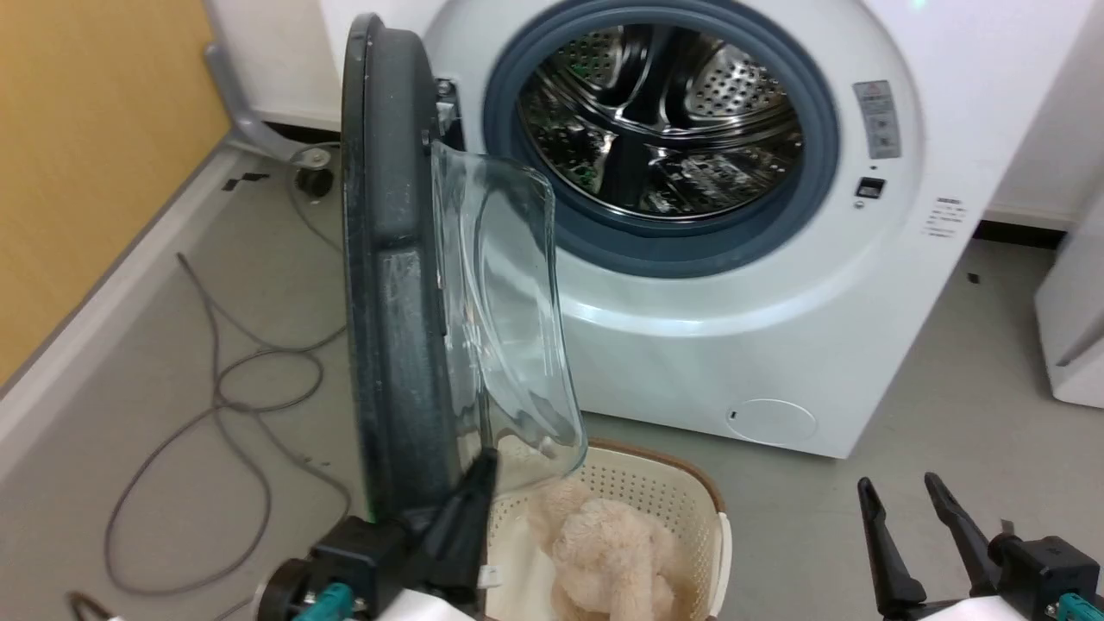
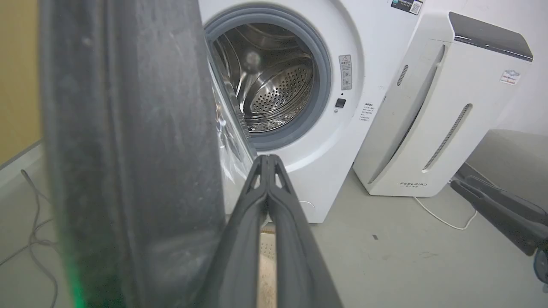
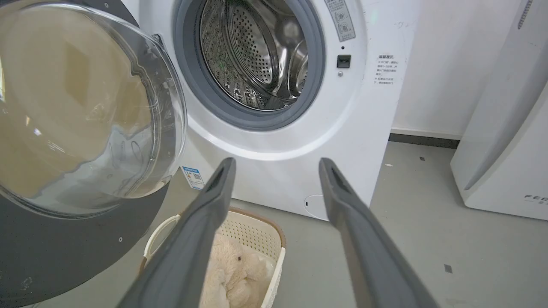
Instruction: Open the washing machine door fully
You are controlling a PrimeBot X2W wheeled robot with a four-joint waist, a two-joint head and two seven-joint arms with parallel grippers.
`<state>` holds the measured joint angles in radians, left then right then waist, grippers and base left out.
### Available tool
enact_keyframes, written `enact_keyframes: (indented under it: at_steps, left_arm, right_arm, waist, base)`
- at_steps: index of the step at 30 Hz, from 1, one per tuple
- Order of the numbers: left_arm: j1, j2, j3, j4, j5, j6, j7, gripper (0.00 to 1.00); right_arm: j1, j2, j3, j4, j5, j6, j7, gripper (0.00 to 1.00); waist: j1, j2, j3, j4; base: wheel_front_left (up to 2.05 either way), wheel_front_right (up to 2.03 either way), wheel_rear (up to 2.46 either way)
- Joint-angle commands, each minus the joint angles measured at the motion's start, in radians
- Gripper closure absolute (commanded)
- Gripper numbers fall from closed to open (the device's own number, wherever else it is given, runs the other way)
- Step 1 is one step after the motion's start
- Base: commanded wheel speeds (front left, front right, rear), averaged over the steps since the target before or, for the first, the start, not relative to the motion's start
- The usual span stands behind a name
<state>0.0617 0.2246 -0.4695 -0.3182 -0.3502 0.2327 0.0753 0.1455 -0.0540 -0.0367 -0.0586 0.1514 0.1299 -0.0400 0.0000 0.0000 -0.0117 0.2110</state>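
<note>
Washing machine (image 1: 776, 285): one, white, front-loading; its steel drum (image 1: 664, 121) is exposed inside one grey gasket (image 1: 811, 147).
Washing machine door (image 1: 388, 285): one, black, hinged at the left of the opening in the head view. It is swung out to stand roughly square to the front and is seen edge-on, with one clear glass bowl (image 1: 509, 319) bulging from its inner face.
Left gripper (image 2: 267, 159): two fingers pressed together with nothing between them. They are laid just beside the door's lower inner rim; contact cannot be judged.
Right gripper (image 3: 277, 162): two fingers spread wide and empty, held well apart from the door and pointed at the machine's front.
Basket (image 1: 690, 492): one, cream and perforated, set on the floor below the door, with one plush toy (image 1: 604, 552) inside.
White appliance (image 2: 432, 111): one, standing just beside the machine.
Cables (image 1: 216, 379): looped on the floor beyond the door; the number cannot be counted.
</note>
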Motion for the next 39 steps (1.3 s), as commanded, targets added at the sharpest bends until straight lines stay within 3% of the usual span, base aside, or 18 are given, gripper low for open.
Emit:
enact_keyframes:
  at_steps: [1,8,17,29,39]
  left_arm:
    - [0.011,0.016,0.027,-0.004,0.012,0.018,-0.014,1.0]
    - [0.016,0.042,0.115,-0.002,0.01,0.063,-0.048,1.0]
    - [0.0,0.113,0.317,0.084,-0.042,0.101,-0.122,1.0]
    - [-0.121,0.219,0.485,0.4,-0.107,0.036,-0.261,1.0]
    - [-0.24,0.271,0.543,0.687,-0.113,-0.04,-0.33,1.0]
  right_arm:
    - [0.011,0.004,0.001,-0.008,0.003,0.001,-0.002,0.0]
    - [0.009,0.004,0.0,-0.013,0.0,0.001,0.0,0.0]
    - [0.006,0.004,0.002,-0.031,0.01,0.001,0.007,0.0]
    - [-0.004,0.004,0.003,-0.038,0.014,0.001,0.015,0.0]
    - [-0.023,0.004,0.015,-0.022,0.023,0.001,0.008,0.0]
  waist:
    - [0.0,0.0,0.003,0.018]
    - [0.0,0.0,0.009,0.035]
    - [0.0,0.0,0.02,0.035]
    - [0.0,0.0,0.041,0.011]
    - [0.0,0.0,0.051,-0.014]
  base:
    - [0.0,0.0,0.0]
    - [0.0,0.0,0.0]
    - [0.0,0.0,0.0]
    - [0.0,0.0,0.0]
    - [0.0,0.0,0.0]
